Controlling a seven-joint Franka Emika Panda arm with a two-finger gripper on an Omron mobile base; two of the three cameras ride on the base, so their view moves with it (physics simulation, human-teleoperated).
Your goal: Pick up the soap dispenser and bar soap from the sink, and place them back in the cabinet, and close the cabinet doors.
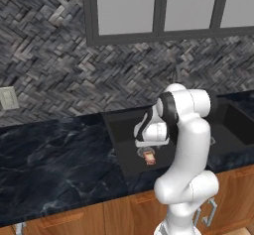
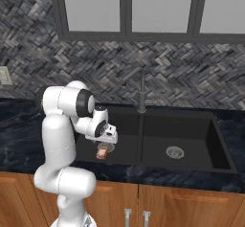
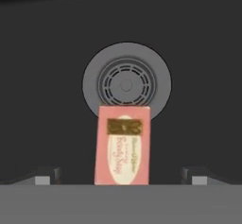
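Hand view looked down into the sink (image 3: 42, 53): the gripper (image 3: 122, 176) hung wide open, holding nothing, with the bar soap (image 3: 123, 145) lying between its fingertips, its far end overlapping the round drain (image 3: 126, 76) just beyond.

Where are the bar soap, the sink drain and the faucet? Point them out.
bar soap (image 3: 123, 145): hand view, middle of its pink face.
sink drain (image 3: 126, 84): hand view, centre of the grille.
faucet (image 2: 142, 94): right base view, upright stem.

Even flat rendered light; soft low-resolution blur; hand view dim.
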